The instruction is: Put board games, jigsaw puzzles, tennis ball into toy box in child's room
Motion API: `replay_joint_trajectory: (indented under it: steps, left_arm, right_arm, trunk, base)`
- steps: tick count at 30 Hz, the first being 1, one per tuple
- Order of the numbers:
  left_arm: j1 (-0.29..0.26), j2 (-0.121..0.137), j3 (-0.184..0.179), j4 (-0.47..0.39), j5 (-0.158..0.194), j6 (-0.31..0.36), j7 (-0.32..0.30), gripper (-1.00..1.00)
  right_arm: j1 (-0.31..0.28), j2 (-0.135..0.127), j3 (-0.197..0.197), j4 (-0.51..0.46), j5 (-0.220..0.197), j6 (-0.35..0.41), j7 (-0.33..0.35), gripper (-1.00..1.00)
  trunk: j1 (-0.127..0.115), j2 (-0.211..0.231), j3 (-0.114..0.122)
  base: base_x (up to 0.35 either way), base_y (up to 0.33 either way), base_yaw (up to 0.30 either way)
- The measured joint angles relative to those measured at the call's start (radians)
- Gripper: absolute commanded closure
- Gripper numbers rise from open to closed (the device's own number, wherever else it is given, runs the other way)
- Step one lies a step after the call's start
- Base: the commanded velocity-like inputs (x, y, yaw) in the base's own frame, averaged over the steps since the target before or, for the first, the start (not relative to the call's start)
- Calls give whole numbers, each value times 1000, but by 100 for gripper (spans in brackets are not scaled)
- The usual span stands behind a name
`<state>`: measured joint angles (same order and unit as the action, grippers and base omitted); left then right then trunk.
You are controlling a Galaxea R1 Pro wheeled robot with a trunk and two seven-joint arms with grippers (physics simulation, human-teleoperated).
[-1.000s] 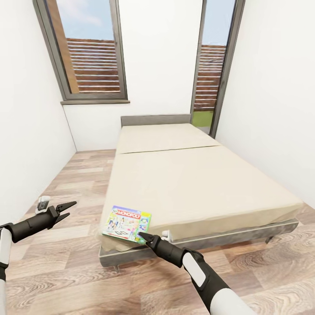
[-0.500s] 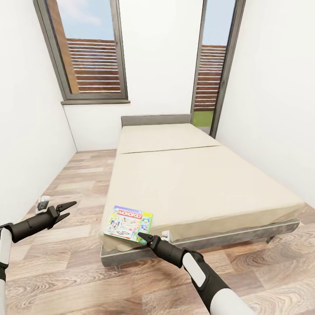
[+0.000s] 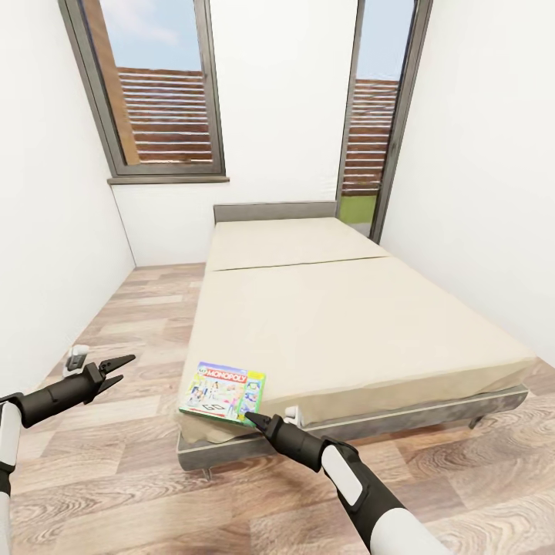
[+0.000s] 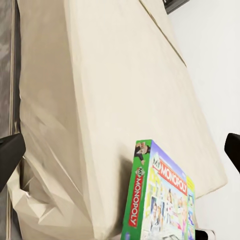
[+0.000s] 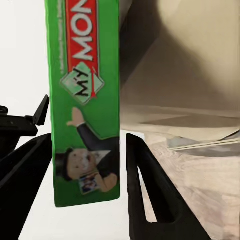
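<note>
The left gripper (image 3: 123,368) hangs over the wood floor (image 3: 139,308) beside the bed (image 3: 339,324), its two dark fingers parted and holding nothing. In the left wrist view its fingertips (image 4: 11,152) sit wide apart at the picture's edges, with the mattress and the game box between them in the distance.

Further right, the Monopoly box (image 3: 223,391) is over the near corner of the mattress, its green side facing the robot. It is one of the board games the task wants in the toy box.

Right again, the right gripper (image 3: 254,420) is at the box's near right corner. The right wrist view shows the green edge of the box (image 5: 85,100) standing between the two black fingers (image 5: 150,195), which are on either side of it. Whether the pads touch the cardboard I cannot tell.

The step in hand looks like handling this box by its edge. To do it well, the fingers need a firm pinch on the edge, as near the corner a wide flat box would likely pivot and slip from a loose one.
</note>
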<state>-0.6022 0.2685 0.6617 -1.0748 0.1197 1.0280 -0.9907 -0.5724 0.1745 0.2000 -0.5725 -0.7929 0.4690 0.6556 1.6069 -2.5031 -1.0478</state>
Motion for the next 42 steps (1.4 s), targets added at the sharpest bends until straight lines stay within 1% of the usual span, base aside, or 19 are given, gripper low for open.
replay_joint_trajectory:
  steps: [21,36,42]
  left_arm:
    - [0,0,0,-1,1,0,0,-100]
    - [0,0,0,0,1,0,0,-100]
    - [0,0,0,0,1,0,0,-100]
  right_arm:
    - [0,0,1,0,3,-6,10,100]
    - [0,0,2,0,2,-5,9,100]
    - [-1,0,2,-1,2,-6,9,100]
  trunk:
    - [0,0,0]
    - [-7,3,58]
    - [-30,45,77]
  base:
    - [0,0,0]
    - [0,0,0]
    - [0,0,0]
